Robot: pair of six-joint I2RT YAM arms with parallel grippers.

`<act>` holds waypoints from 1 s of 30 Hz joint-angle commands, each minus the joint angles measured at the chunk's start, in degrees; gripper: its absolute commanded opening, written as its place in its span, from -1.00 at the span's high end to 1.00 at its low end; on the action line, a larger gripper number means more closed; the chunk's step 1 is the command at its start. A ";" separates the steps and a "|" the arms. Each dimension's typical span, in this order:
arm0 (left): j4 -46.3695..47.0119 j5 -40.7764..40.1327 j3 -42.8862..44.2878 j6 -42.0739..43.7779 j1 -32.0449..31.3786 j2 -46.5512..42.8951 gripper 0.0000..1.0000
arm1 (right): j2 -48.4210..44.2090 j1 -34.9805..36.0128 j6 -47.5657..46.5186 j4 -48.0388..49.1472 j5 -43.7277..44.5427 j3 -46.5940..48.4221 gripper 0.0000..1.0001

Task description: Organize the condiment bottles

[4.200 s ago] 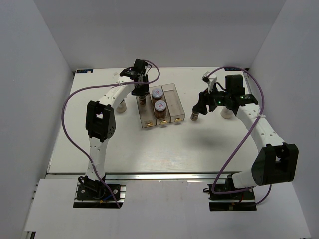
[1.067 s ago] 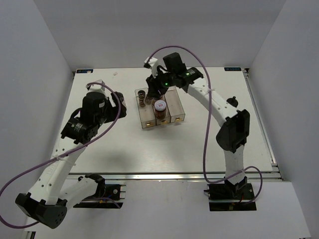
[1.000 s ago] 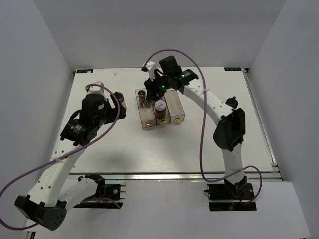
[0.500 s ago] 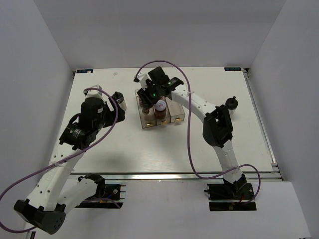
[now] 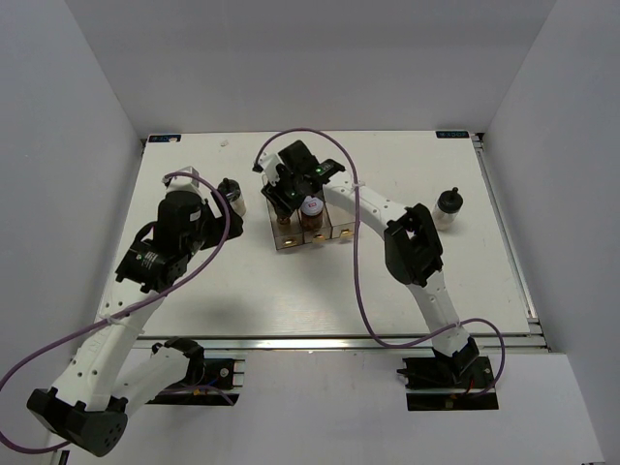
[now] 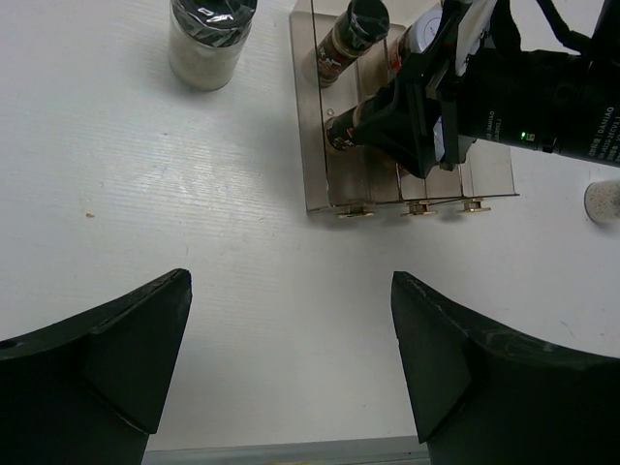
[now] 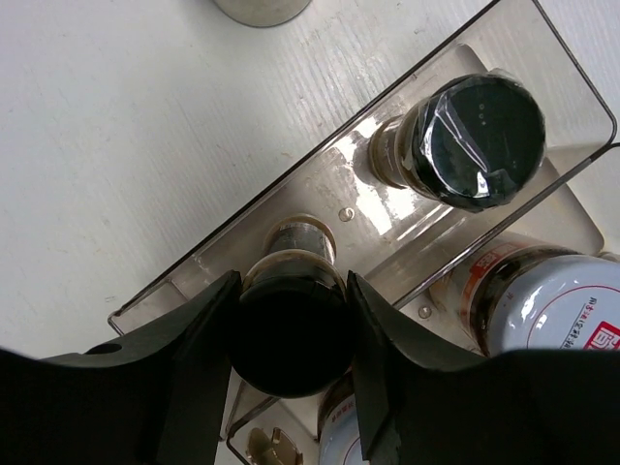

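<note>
**A:** In the left compartment of the clear three-compartment rectangular plastic tray (image 6: 329, 179), what has the right gripper (image 7: 291, 334) got?

**B:** A slim dark-brown glass jar with a black cap (image 7: 298, 242). The two fingers press on the cap from either side, closed firmly onto it. The jar's body sits inside the compartment, toward the end with the small brass knobs. Whether its base touches the tray floor, I cannot tell.

**A:** And the matching jar?

**B:** The second slim dark-brown jar (image 7: 473, 140), also black-capped, stands upright in the same compartment, toward the far end and apart from the held one. A wider brown jar with a pale round lid (image 7: 557, 310) stands in the middle compartment, just beside them.

**A:** Where is the left gripper (image 6: 291, 291)?

**B:** It hangs above the white table (image 6: 145, 194), to the left of the tray. Its dark fingers are spread wide, with nothing between them.

**A:** The white jars?

**B:** One white cylindrical jar with a dark cap (image 6: 210, 39) stands upright on the table to the left of the tray, near it but not touching. The other white dark-capped jar (image 5: 447, 207) stands on the right side of the table, well apart from the tray and from both grippers.
</note>
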 commanded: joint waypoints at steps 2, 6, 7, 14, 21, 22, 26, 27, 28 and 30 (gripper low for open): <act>-1.12 -0.49 -0.77 -0.58 0.04 -1.45 -0.87 | 0.09 0.55 -1.49 2.23 0.77 0.58 0.11; -1.56 -0.76 -0.68 -0.67 0.04 -1.80 -0.87 | 0.27 0.64 -1.84 1.97 0.77 0.23 -0.13; -1.73 -0.76 -0.59 -0.75 0.04 -1.98 -0.87 | 0.27 0.64 -1.93 2.06 0.86 0.14 -0.20; -2.35 -1.11 -0.15 -0.67 0.04 -2.07 -0.87 | -0.35 0.64 -1.93 1.62 0.86 -0.13 -0.38; -2.79 -1.64 0.73 -0.58 0.04 -2.07 -0.87 | -6.93 0.64 -1.49 0.21 -2.39 0.76 -0.42; -2.62 -1.64 0.73 -0.58 0.04 -2.07 -0.87 | -7.98 0.64 -1.49 0.04 -3.00 0.49 -0.43; -2.35 -1.64 1.08 -0.32 0.04 -1.28 -0.87 | -13.87 0.64 -1.22 -0.67 -4.85 -1.61 -0.47; -2.26 -1.64 1.25 -0.14 0.04 -1.01 -0.87 | -14.84 0.64 -1.22 -0.84 -4.94 -1.88 -0.47; -2.09 -1.72 1.43 -0.05 0.04 -0.58 -0.87 | -15.72 0.38 -1.14 -1.54 -5.12 -2.14 -0.48; -1.91 -1.64 1.78 0.39 0.04 -0.05 -0.87 | -19.32 -0.06 -1.14 -1.72 -6.08 -3.63 -0.51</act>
